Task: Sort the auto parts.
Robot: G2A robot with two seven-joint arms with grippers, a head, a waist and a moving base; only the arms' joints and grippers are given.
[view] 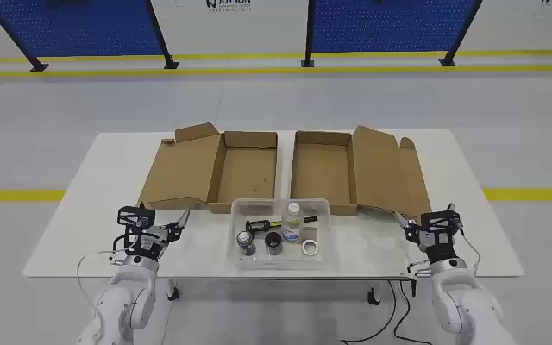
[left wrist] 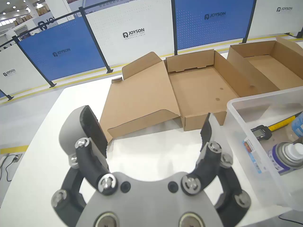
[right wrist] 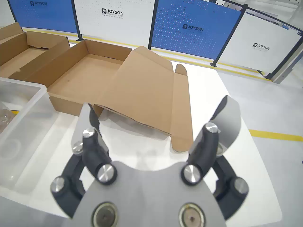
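Left gripper (left wrist: 148, 114) hovers (jaws spread).

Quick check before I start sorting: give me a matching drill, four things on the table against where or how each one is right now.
Things:
1. left cardboard box
2. clear bin
3. spray can
4. right gripper

States:
a. open, holding nothing
b. inside the bin
c. empty, lid flap folded outward
d. just in front of the box, several things inside

Pairs: 1-c, 2-d, 3-b, 4-a.
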